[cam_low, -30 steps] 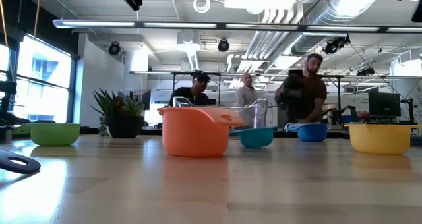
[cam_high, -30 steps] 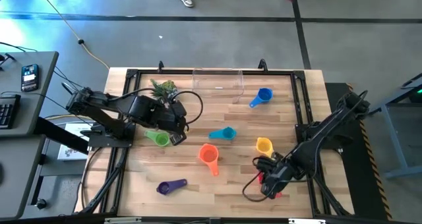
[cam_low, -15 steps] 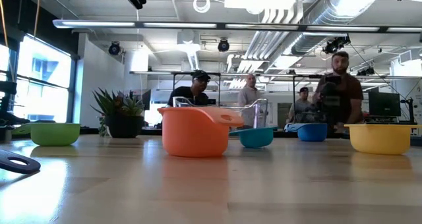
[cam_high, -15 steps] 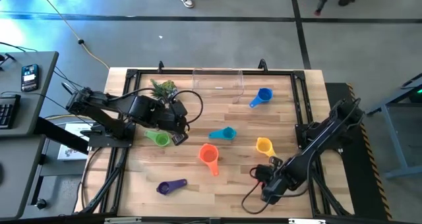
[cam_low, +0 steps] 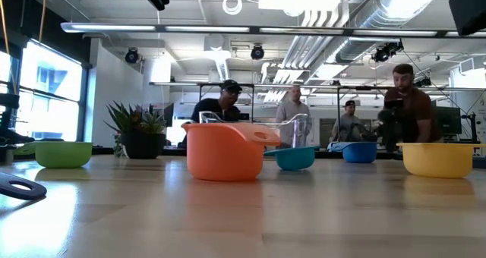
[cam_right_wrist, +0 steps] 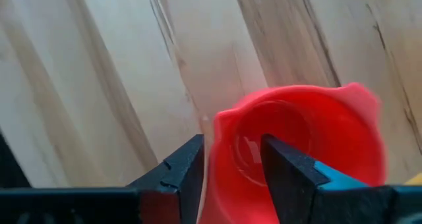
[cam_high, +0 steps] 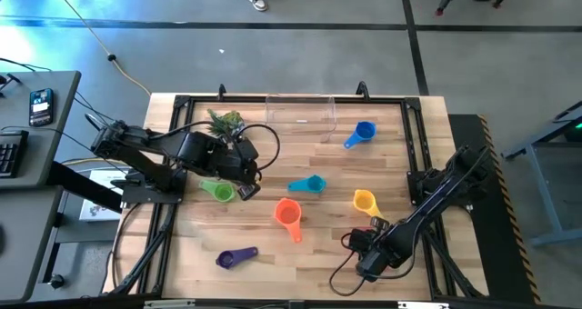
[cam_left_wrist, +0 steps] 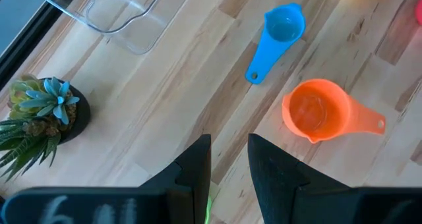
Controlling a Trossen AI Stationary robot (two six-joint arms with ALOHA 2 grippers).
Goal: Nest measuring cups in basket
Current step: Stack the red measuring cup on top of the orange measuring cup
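Observation:
My right gripper (cam_high: 366, 259) is low over the table's near right part, closing on the red cup (cam_right_wrist: 310, 138), which the gripper hides in the high view. My left gripper (cam_high: 244, 189) hangs above the table at its left, open by a narrow gap, beside the bowl end of the green cup (cam_high: 216, 190). The green cup stands on its base (cam_low: 63, 154). The teal cup (cam_high: 310, 184), orange cup (cam_high: 289, 214), yellow cup (cam_high: 365, 201), blue cup (cam_high: 363, 132) and purple cup (cam_high: 235, 256) lie apart on the wood. The clear basket (cam_high: 301, 116) stands at the far edge. My right gripper straddles the red cup's wall (cam_right_wrist: 216, 151) at its rim. One finger (cam_right_wrist: 290, 171) is inside the bowl and the other (cam_right_wrist: 181, 168) outside. The cup's opening tilts toward the wrist camera. Whether its base rests on the table does not show.
A small potted plant (cam_high: 225, 121) stands left of the basket, close to my left arm. A black frame runs round the table top. Cables loop by my right arm near the near edge. People stand in the room beyond the far edge (cam_low: 402, 114).
My right gripper has come down, with the red cup's wall now between its fingers. Part of that arm now shows in the low view's upper right corner. A person behind the table has walked to the right.

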